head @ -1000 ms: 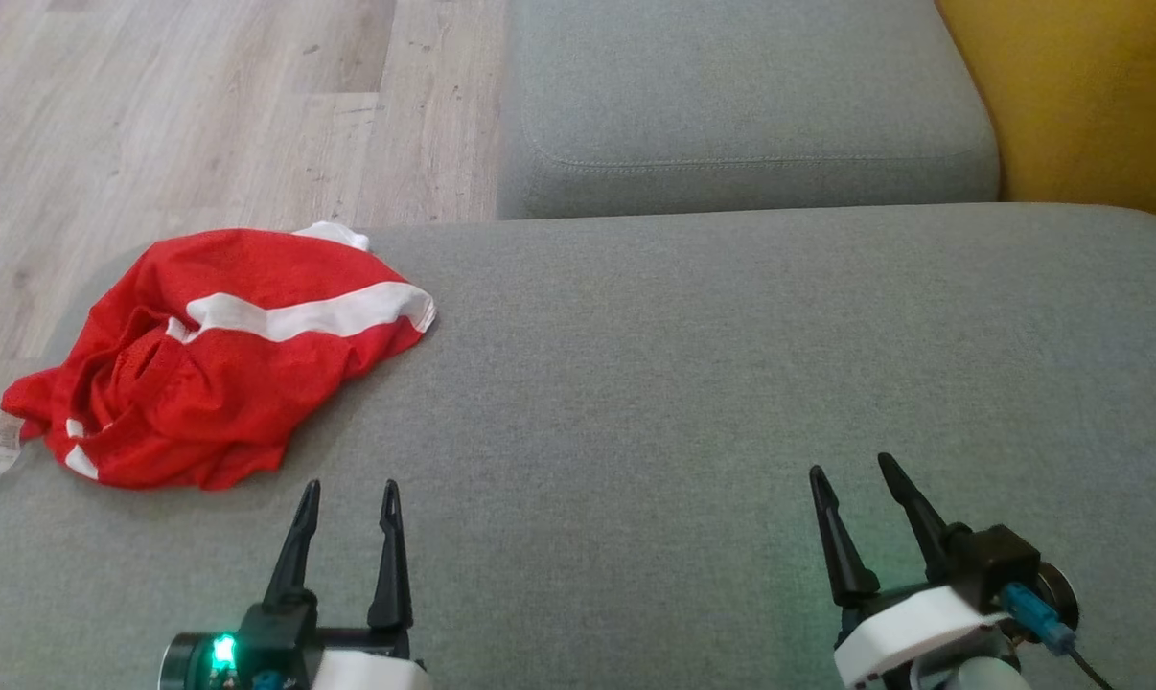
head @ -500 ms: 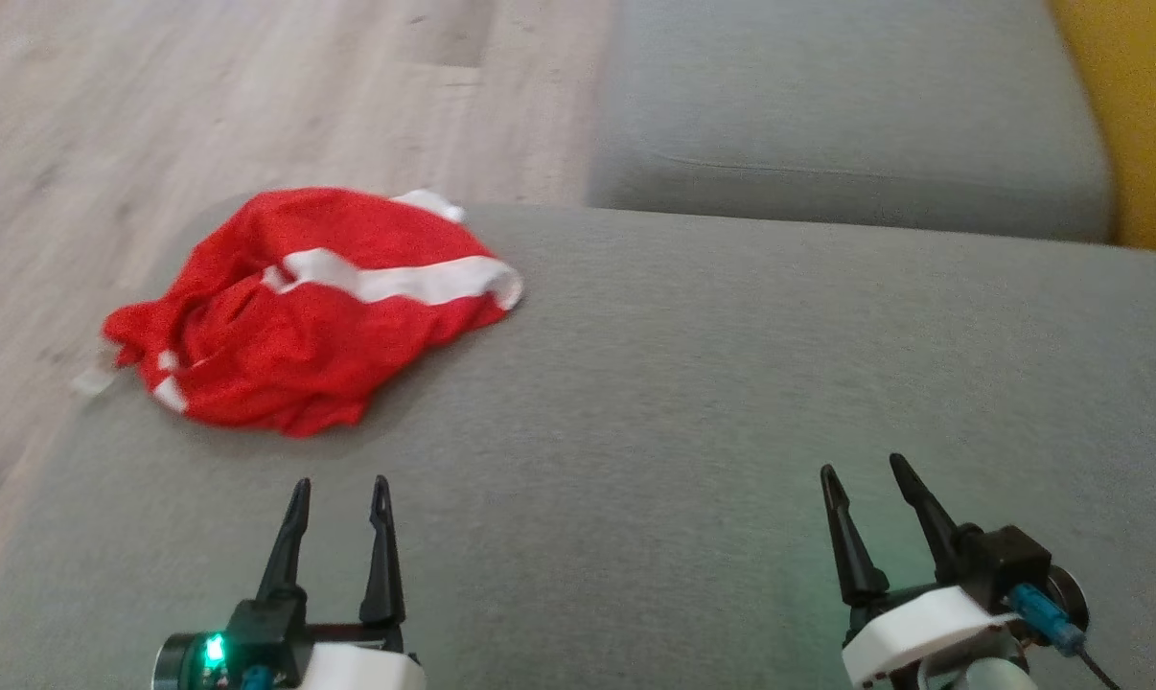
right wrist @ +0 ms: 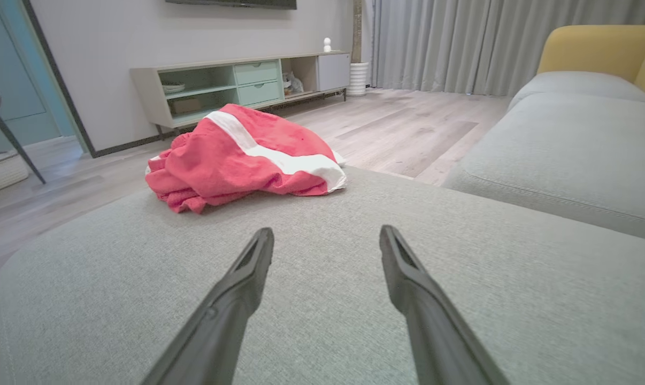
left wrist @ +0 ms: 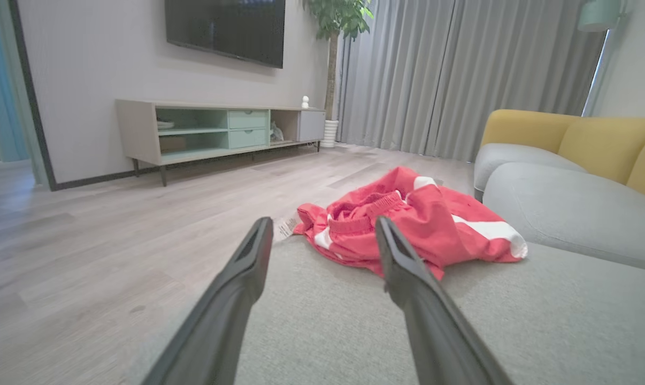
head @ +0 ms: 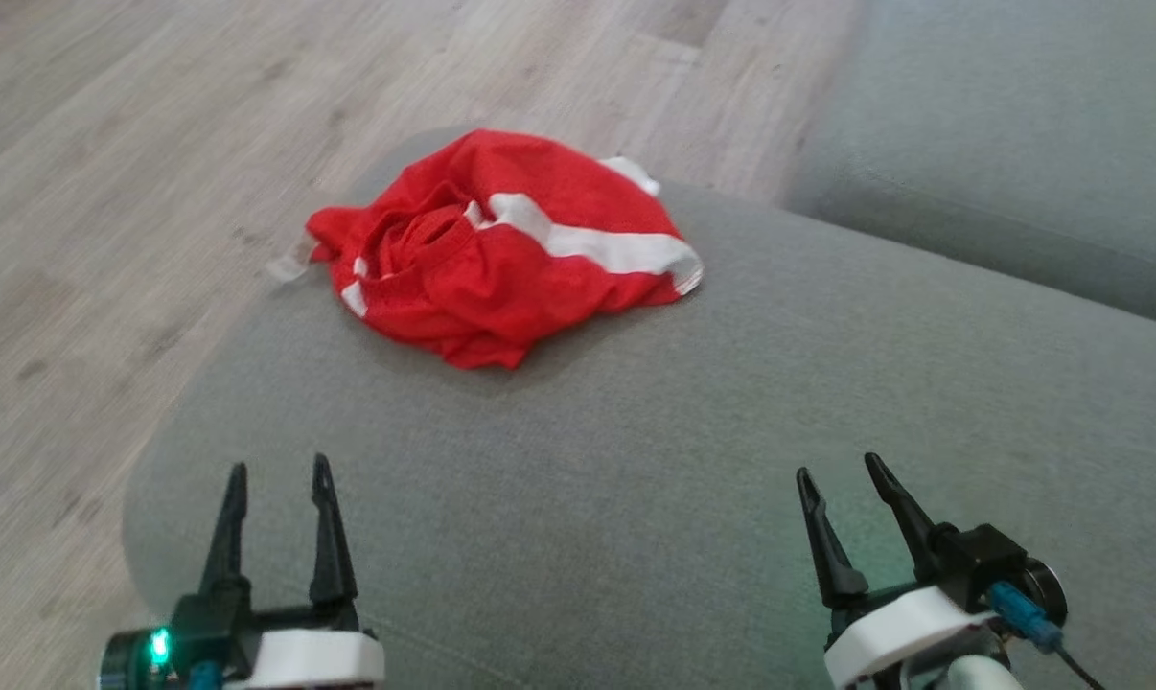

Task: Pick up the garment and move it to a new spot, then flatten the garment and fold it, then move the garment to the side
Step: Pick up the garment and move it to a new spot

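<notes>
The garment [head: 501, 249] is a crumpled red piece with white stripes, lying at the far left corner of the grey sofa cushion [head: 693, 460]. It also lies ahead in the left wrist view [left wrist: 435, 224] and to the left in the right wrist view [right wrist: 242, 155]. My left gripper [head: 279, 471] hovers open over the cushion's near left edge, well short of the garment. At the lower right my right gripper [head: 839, 470] stands open too, empty, above the bare cushion. Both pairs of fingers hold nothing.
Wooden floor [head: 137, 172] borders the cushion on the left and beyond. A second grey cushion [head: 1009, 153] sits at the upper right, with yellow sofa backs [left wrist: 595, 139] behind. A low TV cabinet [left wrist: 215, 128] stands along the far wall.
The whole head view has swung left, so the garment now appears nearer the middle and higher. The garment lies as before, and both grippers stay open in the same places in view.
</notes>
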Tool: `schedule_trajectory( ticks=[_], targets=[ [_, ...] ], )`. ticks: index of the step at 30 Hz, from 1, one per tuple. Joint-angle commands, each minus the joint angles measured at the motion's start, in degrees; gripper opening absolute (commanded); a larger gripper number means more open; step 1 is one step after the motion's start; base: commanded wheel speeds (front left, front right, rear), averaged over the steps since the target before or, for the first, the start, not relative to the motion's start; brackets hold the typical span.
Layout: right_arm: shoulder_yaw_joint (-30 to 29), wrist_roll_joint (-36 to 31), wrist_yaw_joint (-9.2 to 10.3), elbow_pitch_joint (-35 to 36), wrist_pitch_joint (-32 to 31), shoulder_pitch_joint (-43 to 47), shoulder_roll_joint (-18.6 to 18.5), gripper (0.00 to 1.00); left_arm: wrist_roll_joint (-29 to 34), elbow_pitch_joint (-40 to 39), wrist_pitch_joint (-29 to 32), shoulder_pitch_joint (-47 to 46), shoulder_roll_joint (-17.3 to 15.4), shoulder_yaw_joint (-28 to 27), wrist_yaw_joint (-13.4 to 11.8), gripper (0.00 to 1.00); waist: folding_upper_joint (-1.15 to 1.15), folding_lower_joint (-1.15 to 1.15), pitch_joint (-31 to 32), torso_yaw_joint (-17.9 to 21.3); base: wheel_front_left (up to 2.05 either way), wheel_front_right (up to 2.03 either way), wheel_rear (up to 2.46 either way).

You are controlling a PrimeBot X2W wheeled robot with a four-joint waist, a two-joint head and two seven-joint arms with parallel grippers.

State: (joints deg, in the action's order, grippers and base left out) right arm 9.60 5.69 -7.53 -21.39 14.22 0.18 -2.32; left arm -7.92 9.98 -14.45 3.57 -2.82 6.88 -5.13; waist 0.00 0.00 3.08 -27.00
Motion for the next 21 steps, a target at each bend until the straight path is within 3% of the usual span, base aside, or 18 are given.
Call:
schedule_trajectory(
  ticks=[1,7,13,16,21],
  targets=[
    [1.6,-0.8,0.04,1.2,0.8,-3.0,-0.6,1.0,0.2,-3.5,-0.5,-2.2,-0.1,-2.3,-0.3,1.0,0.0,0.0,-1.6,-1.5,0.0,0.0,0.0],
    [0.9,-3.1,0.04,0.7,0.8,-2.7,-0.6,1.0,1.0,-8.3,-0.5,-3.9,-0.1,-4.6,0.5,1.0,0.0,0.0,-3.7,-2.5,0.0,0.0,0.0],
    [-1.7,-9.0,0.04,1.8,0.8,-4.2,-0.6,1.0,2.4,-9.2,-0.5,-14.7,-2.3,-6.4,4.8,1.0,0.0,0.0,-10.0,-2.3,0.0,0.0,0.0],
    [-3.0,-12.7,0.04,2.6,0.8,-6.0,-0.6,1.0,1.8,-6.6,-0.5,-22.7,-3.8,-7.4,7.0,1.0,0.0,0.0,-13.9,-1.1,0.0,0.0,0.0],
    [-4.2,-16.3,0.04,3.6,0.8,-8.2,-3.0,1.0,0.7,5.4,3.1,-37.8,-6.4,-5.3,10.4,1.0,0.0,0.0,-19.3,0.4,0.0,0.0,0.0]
  ],
)
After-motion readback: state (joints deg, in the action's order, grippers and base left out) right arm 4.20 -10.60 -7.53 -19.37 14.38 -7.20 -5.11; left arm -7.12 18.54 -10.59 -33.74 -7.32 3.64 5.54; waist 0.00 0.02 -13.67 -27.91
